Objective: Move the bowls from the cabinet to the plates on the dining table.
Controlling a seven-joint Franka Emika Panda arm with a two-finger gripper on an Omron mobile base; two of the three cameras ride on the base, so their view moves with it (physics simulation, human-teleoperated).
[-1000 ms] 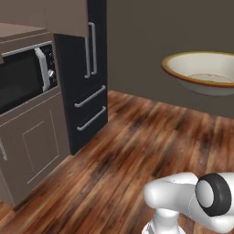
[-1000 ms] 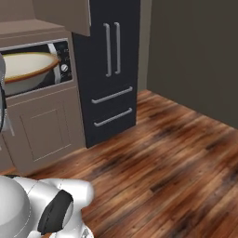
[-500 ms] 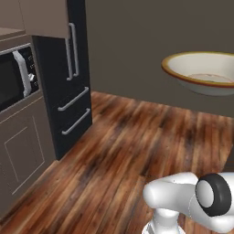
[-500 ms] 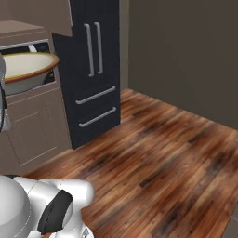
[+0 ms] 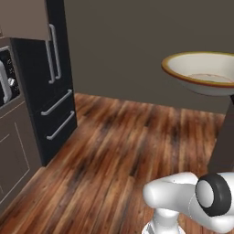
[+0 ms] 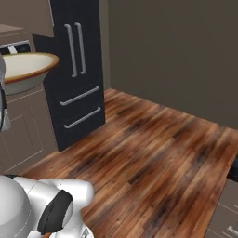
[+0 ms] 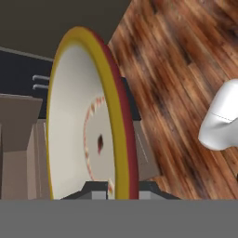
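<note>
A cream bowl (image 5: 203, 73) with a tan-brown rim rides high above a wood-plank floor (image 5: 128, 151), seen at the right edge of the left base view and, from the other side, at the upper left of the right base view (image 6: 25, 72). In the hand view the bowl (image 7: 88, 125) stands on edge across the frame — its pale inside facing left, its yellow-to-red-brown rim running top to bottom — and the gripper (image 7: 122, 188) is closed narrowly on that rim at the bottom, one dark fingertip on each side of the bowl's wall.

Behind the bowl stands a tall black refrigerator (image 5: 50, 87) with paired vertical grey bar handles and two lower drawers with horizontal handles (image 6: 81, 104). Just beside it, at the left edge of the left base view, sits a grey-brown lower cabinet front (image 5: 13, 160) with part of a microwave (image 5: 5, 84) above it. A plain dark grey-brown wall (image 6: 176, 56) closes the room behind the floor. In the right base view a brown drawer corner (image 6: 228, 214) shows at the lower right.
</note>
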